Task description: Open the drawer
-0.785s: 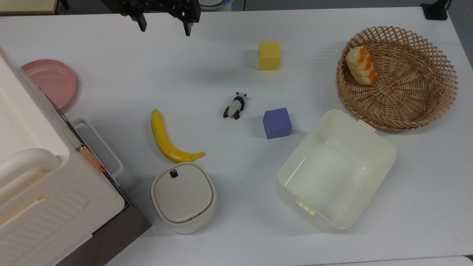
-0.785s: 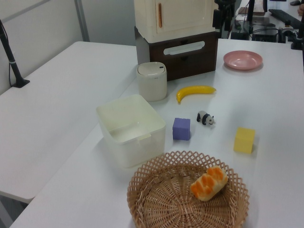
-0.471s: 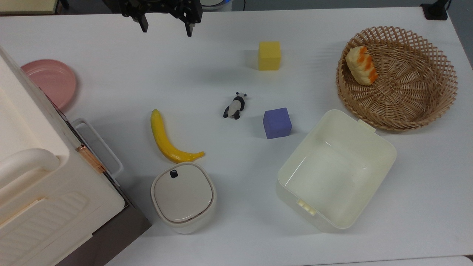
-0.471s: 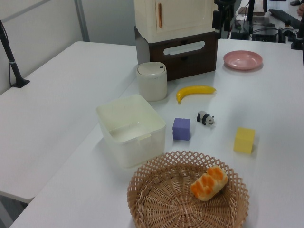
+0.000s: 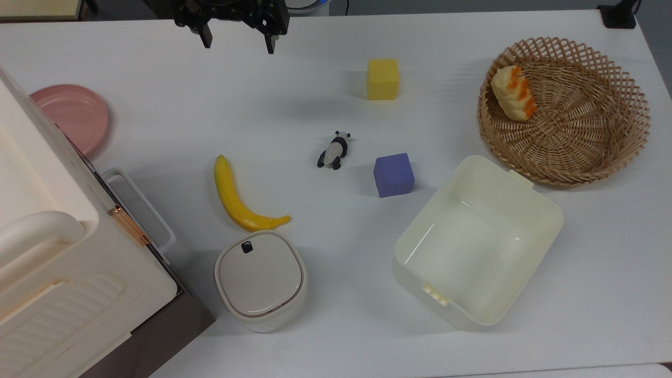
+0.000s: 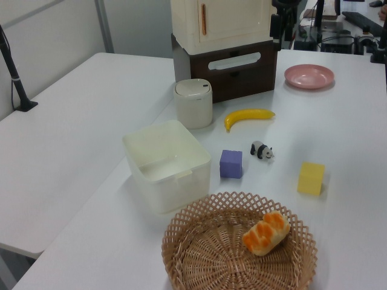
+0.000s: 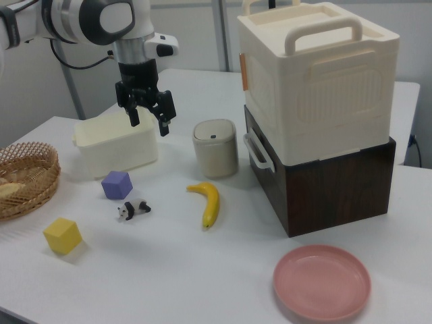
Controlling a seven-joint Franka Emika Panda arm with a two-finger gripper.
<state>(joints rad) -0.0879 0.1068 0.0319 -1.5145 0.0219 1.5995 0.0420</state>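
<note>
The drawer (image 7: 322,185) is the dark brown box under a cream cabinet (image 7: 317,74). Its front panel (image 6: 236,72) sits flush and carries a white loop handle (image 5: 140,209) (image 7: 258,152) (image 6: 234,61). My gripper (image 5: 239,45) hangs open above the far edge of the table in the top view, well away from the handle. In the right view the gripper (image 7: 148,124) is high over the table, in front of the cream bin, with nothing between its fingers.
Close to the handle lie a banana (image 5: 235,199) and a white lidded container (image 5: 260,278). Further off are a panda toy (image 5: 333,149), a purple cube (image 5: 394,175), a yellow cube (image 5: 382,79), a cream bin (image 5: 475,241), a wicker basket (image 5: 593,136) with bread, and a pink plate (image 5: 71,115).
The gripper has shifted slightly towards the top view's right and lower in that picture, still open. Everything on the table stays where it was.
</note>
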